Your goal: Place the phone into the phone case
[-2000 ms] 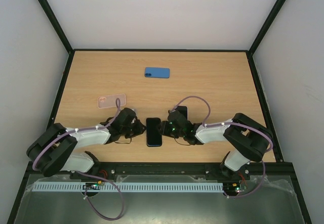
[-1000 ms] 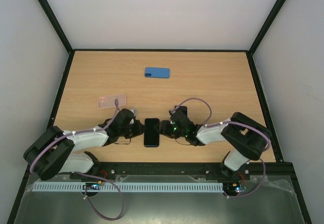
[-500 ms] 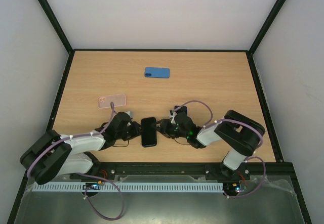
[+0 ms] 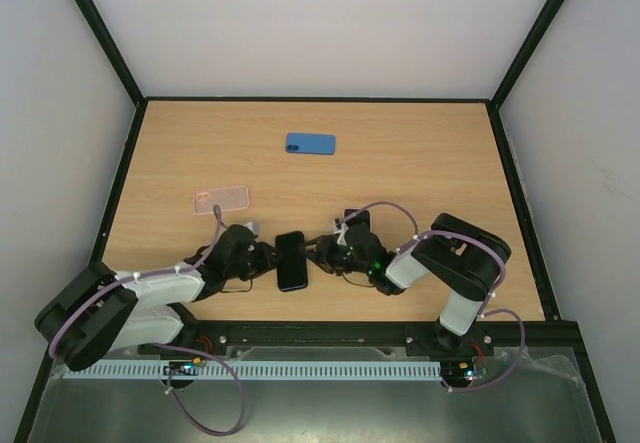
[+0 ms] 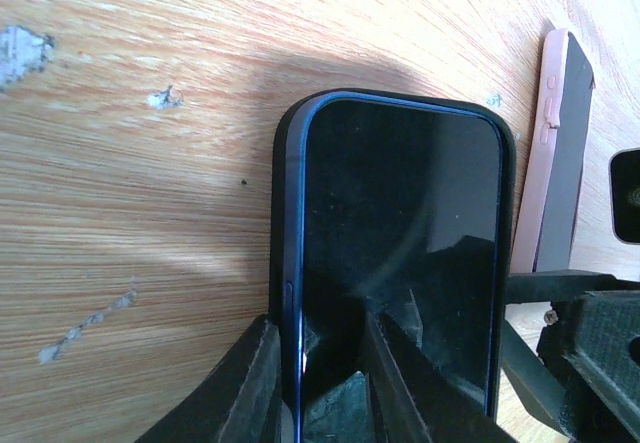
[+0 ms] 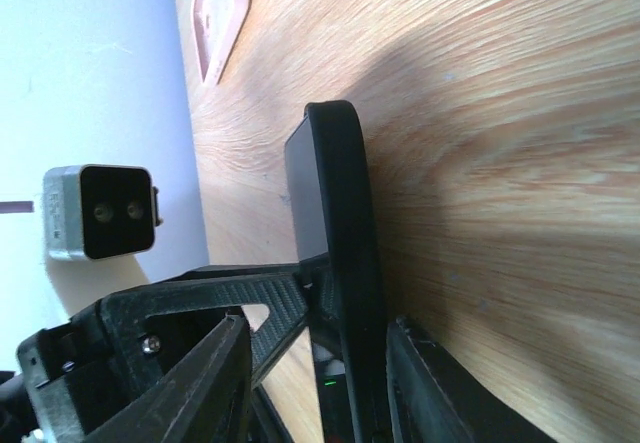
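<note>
The black phone (image 4: 291, 260) with a blue frame lies near the front of the table, between my two grippers. In the left wrist view the phone (image 5: 400, 253) has a black case rim round its left and top edges. My left gripper (image 4: 266, 260) (image 5: 320, 393) straddles the phone's left edge, one finger outside the rim and one over the screen. My right gripper (image 4: 318, 254) (image 6: 315, 393) straddles the opposite edge of the phone (image 6: 340, 213). Its right finger is against the case, and a gap is left at the other finger.
A clear pink case (image 4: 220, 201) (image 6: 222, 13) lies left of centre. A blue case or phone (image 4: 310, 143) lies far back. A dark item with a pink edge (image 4: 358, 219) (image 5: 560, 153) sits just behind the right gripper.
The phone has slid leftward and turned slightly over the last two seconds. The right gripper followed it left and the left gripper drew back left with it.
</note>
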Tool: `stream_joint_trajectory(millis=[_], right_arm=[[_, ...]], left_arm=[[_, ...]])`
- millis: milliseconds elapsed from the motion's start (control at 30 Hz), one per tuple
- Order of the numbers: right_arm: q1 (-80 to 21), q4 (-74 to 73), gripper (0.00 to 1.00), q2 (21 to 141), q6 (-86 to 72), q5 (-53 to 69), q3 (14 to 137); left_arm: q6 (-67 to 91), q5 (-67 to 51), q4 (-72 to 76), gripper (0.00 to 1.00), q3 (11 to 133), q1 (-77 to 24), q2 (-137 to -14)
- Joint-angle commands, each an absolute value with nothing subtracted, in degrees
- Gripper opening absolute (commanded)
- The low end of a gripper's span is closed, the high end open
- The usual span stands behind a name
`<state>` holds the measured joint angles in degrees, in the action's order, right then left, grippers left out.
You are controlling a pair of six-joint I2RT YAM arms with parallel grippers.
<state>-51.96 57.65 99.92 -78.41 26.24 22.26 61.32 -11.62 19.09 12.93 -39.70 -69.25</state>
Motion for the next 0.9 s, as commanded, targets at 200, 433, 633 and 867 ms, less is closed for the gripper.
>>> stream_joint_trajectory(millis=[200, 433, 633, 867], right_arm=[[-53.65, 74.66, 0.41, 103.86, -83.52, 34.90, 22.64], [-53.70, 75.08, 0.40, 108.06, -83.66, 35.04, 23.28], [-53.70, 67.73, 0.27, 107.03, -79.49, 33.02, 24.66], [-52.20, 63.98, 0.14, 105.99, -75.24, 32.47, 24.37]], left_arm=[[61.42, -16.90, 19.97, 0.39, 9.82, -38.83, -64.24], [61.54, -17.21, 20.13, 0.37, 8.80, -37.97, -62.42], [61.89, -16.99, 19.62, 0.36, 8.88, -37.97, -62.26], [63.09, -18.79, 20.37, 0.45, 8.33, -37.57, -59.82]])
